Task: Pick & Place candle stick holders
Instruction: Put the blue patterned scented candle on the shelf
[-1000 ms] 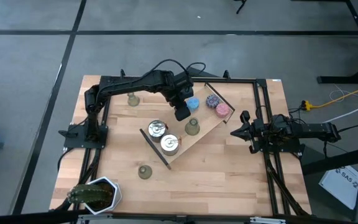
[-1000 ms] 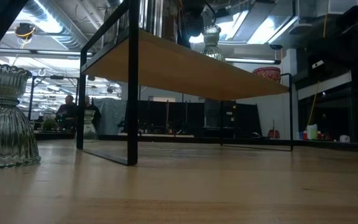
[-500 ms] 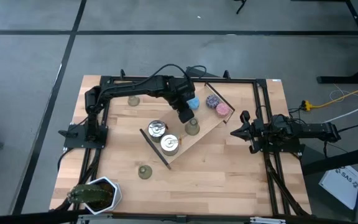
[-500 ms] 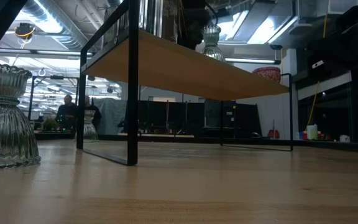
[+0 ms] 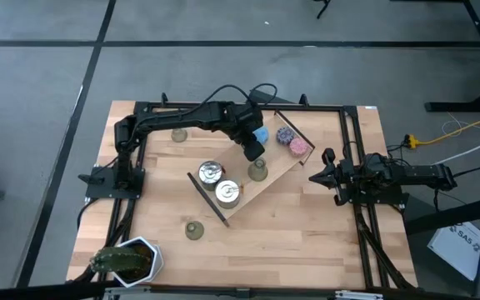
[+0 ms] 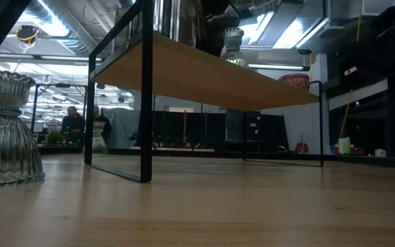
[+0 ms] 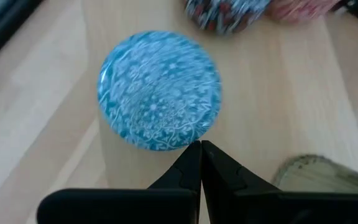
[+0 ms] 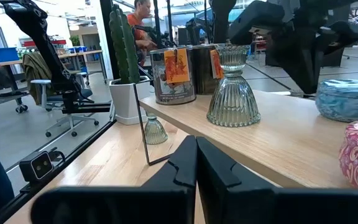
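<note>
High view showed the left gripper up over the raised wooden shelf, fingers pinched tight together, gripping nothing. Hung between the blue puck and one candle stick holder. Stood upright near the middle of the shelf, that holder, close to the two silver tins at the shelf's front end. Sat at the shelf's far end beside the blue one, the purple puck and pink puck. Stood on the table near its far left corner, a second holder. Stood near the table's front edge, a third holder, not far from a potted cactus at the front left corner. Rested at the table's right edge, the right gripper, fingers pressed together too, nothing between them.
</note>
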Available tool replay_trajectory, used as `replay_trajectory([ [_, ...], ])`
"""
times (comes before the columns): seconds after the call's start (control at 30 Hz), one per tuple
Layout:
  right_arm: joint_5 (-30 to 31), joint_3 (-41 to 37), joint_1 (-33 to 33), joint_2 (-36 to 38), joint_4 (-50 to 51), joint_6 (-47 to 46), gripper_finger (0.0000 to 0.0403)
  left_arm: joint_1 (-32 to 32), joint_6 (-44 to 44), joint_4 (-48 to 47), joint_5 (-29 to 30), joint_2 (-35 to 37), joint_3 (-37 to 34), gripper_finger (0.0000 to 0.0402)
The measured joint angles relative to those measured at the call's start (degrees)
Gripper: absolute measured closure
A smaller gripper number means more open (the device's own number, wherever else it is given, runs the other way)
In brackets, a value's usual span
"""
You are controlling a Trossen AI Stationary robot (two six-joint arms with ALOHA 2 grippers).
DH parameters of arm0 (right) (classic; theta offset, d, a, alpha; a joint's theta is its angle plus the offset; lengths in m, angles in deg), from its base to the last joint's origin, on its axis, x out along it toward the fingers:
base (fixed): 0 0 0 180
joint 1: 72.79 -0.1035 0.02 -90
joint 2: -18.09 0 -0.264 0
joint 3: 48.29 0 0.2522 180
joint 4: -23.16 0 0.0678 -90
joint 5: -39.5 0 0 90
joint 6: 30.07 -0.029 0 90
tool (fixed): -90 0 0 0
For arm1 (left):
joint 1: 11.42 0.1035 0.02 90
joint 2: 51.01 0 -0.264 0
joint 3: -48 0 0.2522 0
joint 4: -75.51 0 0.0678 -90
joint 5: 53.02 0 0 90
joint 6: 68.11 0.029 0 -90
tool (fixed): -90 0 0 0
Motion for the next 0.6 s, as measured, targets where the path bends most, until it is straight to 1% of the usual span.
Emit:
replay_trajectory([
  [0.2,0.0,0.0,0.0,0.0,0.0,0.0,0.0393,0.0,2.5,3.9,-0.2,0.0,0.0,0.04],
  [0.3,0.0,0.0,0.0,0.0,0.0,0.0,0.0393,0.2,2.6,3.6,-1.1,0.0,0.0,0.04],
  [0.47,0.0,0.0,0.0,0.0,0.0,0.0,0.0393,0.7,2.6,3.0,-5.1,0.0,0.0,0.04],
  [0.6,0.0,0.0,0.0,0.0,0.0,0.0,0.0393,1.6,2.6,2.1,-4.8,0.0,0.0,0.04],
])
